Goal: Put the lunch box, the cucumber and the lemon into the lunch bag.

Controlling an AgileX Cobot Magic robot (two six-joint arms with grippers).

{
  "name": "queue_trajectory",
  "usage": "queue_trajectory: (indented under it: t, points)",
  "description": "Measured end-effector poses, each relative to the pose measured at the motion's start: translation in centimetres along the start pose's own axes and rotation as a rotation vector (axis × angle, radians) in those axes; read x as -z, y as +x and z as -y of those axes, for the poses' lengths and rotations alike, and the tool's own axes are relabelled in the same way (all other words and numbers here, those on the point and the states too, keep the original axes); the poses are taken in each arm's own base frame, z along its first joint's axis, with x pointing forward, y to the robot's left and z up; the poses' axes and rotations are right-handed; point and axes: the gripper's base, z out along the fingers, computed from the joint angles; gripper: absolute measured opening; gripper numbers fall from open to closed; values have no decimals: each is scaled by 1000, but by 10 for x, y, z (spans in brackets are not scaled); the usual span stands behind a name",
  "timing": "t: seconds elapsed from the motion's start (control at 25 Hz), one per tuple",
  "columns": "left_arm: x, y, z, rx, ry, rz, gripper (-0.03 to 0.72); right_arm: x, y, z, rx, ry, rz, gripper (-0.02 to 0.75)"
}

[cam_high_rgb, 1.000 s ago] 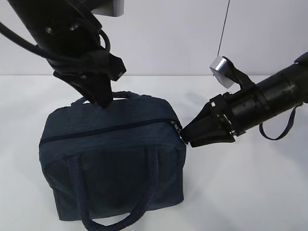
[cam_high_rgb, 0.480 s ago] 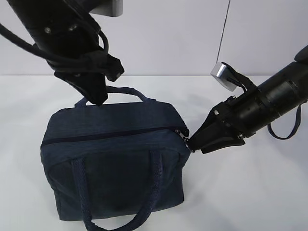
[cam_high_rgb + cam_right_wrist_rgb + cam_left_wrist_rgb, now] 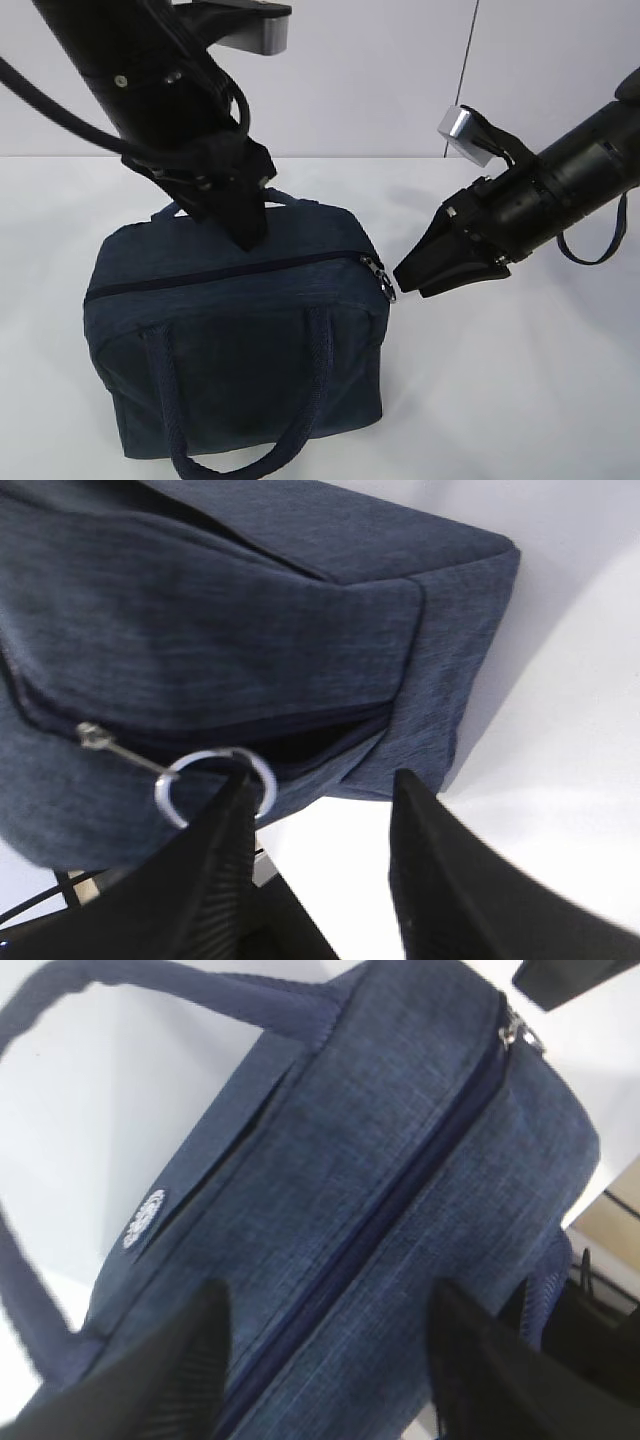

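Observation:
The navy lunch bag point(image 3: 230, 340) stands on the white table with its top zipper point(image 3: 220, 272) shut. My left gripper point(image 3: 248, 230) hovers open over the bag's top rear; in the left wrist view its fingers straddle the zipper line point(image 3: 327, 1295) of the lunch bag point(image 3: 380, 1160) without gripping it. My right gripper point(image 3: 403, 278) stands open at the bag's right end. In the right wrist view the silver ring pull point(image 3: 163, 798) lies at the tip of one finger point(image 3: 225, 850), and only bare table shows between the right gripper's point(image 3: 322, 780) fingers. Lunch box, cucumber and lemon are out of view.
The bag's front handle point(image 3: 240, 455) hangs low near the table's front edge and the rear handle point(image 3: 290, 197) lies behind my left gripper. A loose strap point(image 3: 590, 265) dangles from the right arm. White table point(image 3: 520, 400) surrounds the bag.
My left gripper let go of the rear handle, opened, and moved right over the bag's top. The handle dropped back. My right gripper shifted slightly at the zipper pull.

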Motion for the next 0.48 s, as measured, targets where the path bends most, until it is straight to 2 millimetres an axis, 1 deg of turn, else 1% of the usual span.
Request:
queue_trajectory:
  t: [0.04, 0.12, 0.24, 0.32, 0.48]
  points:
    - [-2, 0, 1, -14, 1, -5, 445, 1, 0, -1, 1, -4, -2, 319]
    - [-6, -1, 6, -66, -1, -17, 487, 1, 0, -2, -4, -7, -6, 319]
    - [-10, 1, 14, -138, -30, -33, 496, 1, 1, -2, -13, -5, -8, 319]
    - [-15, 4, 17, -154, -30, -52, 495, 1, 1, -1, -18, -2, -13, 319]
    - [-33, 21, 20, -179, -41, -136, 480, 1, 3, 0, -38, 14, -33, 319]
